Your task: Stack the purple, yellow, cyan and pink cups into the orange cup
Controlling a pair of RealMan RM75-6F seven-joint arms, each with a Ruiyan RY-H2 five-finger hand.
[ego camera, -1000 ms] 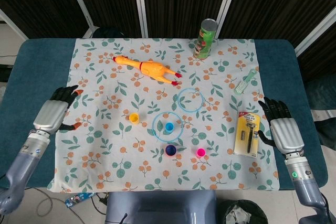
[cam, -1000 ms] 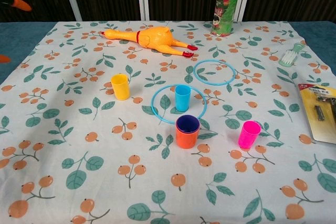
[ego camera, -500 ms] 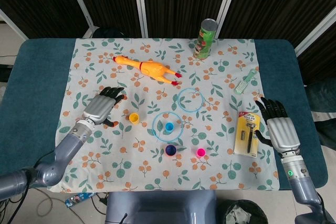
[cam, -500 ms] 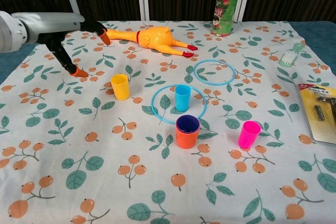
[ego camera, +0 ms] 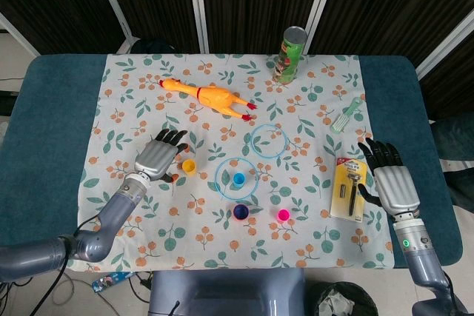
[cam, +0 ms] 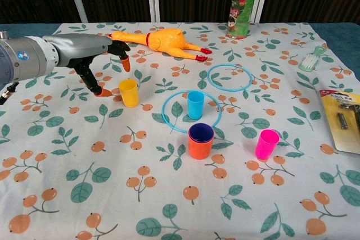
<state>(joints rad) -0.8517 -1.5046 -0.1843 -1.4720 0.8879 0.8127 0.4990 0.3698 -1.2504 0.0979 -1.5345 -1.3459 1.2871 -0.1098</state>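
The orange cup (cam: 200, 145) stands near the front middle with the purple cup (cam: 201, 132) nested inside it; in the head view the purple cup (ego camera: 241, 212) shows from above. The cyan cup (cam: 196, 104) (ego camera: 238, 178) stands upright inside a blue ring (cam: 191, 111). The pink cup (cam: 266, 144) (ego camera: 284, 214) is to the right of the orange one. The yellow cup (cam: 129, 93) (ego camera: 189, 166) stands left of the ring. My left hand (cam: 95, 54) (ego camera: 160, 153) hovers just left of the yellow cup, fingers spread, holding nothing. My right hand (ego camera: 389, 176) rests open at the table's right side.
A rubber chicken (cam: 160, 41) lies behind the cups. A second blue ring (cam: 229, 76) lies right of it. A green can (cam: 243, 4) stands at the back. A brush (cam: 311, 59) and a packaged razor (ego camera: 349, 188) lie on the right.
My left hand has moved rightward and forward from the table's left edge to just beside the yellow cup. The right hand shifted only slightly. The cups have not moved.
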